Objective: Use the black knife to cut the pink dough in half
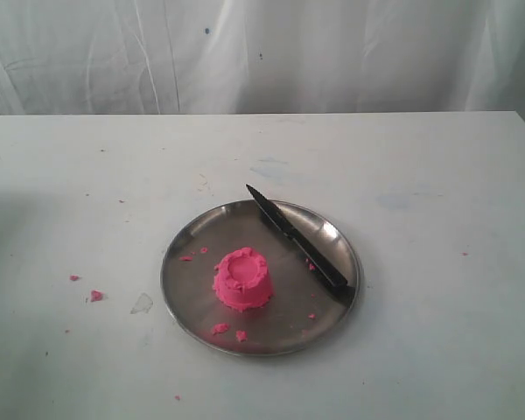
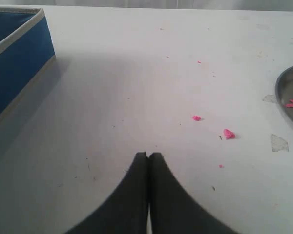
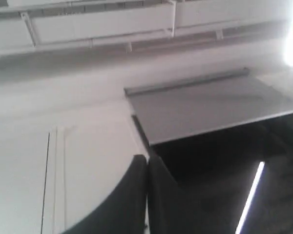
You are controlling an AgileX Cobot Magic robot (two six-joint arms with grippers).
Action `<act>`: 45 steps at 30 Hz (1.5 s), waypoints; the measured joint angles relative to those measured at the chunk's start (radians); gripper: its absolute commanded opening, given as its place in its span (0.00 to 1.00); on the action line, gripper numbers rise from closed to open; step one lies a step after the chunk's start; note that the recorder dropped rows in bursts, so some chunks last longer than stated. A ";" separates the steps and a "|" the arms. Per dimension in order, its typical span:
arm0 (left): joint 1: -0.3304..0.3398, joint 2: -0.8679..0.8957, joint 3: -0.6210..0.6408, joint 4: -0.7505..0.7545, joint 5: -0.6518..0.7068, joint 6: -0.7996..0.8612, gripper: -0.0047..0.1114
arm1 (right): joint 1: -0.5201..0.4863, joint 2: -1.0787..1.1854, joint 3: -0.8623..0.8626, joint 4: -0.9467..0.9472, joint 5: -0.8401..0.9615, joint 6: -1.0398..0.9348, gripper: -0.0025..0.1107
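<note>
The pink dough (image 1: 242,279) sat whole as a small cup-shaped mound with a dented top, left of the middle of the round steel plate (image 1: 192,241) on the white tabletop (image 1: 437,289). The black knife (image 1: 297,245) lay untouched across the plate's right side, its point jutting past the far rim and its handle resting at the near right rim, probably left that way so the handle could be picked up from the right. Pink crumbs (image 1: 229,331) dotted the plate, with more on the tabletop to its left.

Neither arm showed in the exterior view. The left gripper (image 2: 148,155) was pinched closed and empty, low over bare tabletop, with a blue box (image 2: 17,63) off to one side. The right gripper (image 3: 147,158) was likewise closed on nothing and aimed at the ceiling, well away from the work. The cut appeared not yet begun.
</note>
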 measured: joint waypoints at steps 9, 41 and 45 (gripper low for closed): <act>0.000 0.000 0.000 0.000 0.000 0.000 0.04 | 0.000 0.098 -0.088 -0.030 0.718 -0.299 0.02; 0.000 0.000 0.000 0.000 0.000 0.000 0.04 | 0.000 0.487 -0.138 -0.195 0.659 -0.082 0.02; 0.000 0.000 0.000 0.000 0.000 0.000 0.04 | 0.001 0.550 -0.158 -0.213 0.685 -0.025 0.02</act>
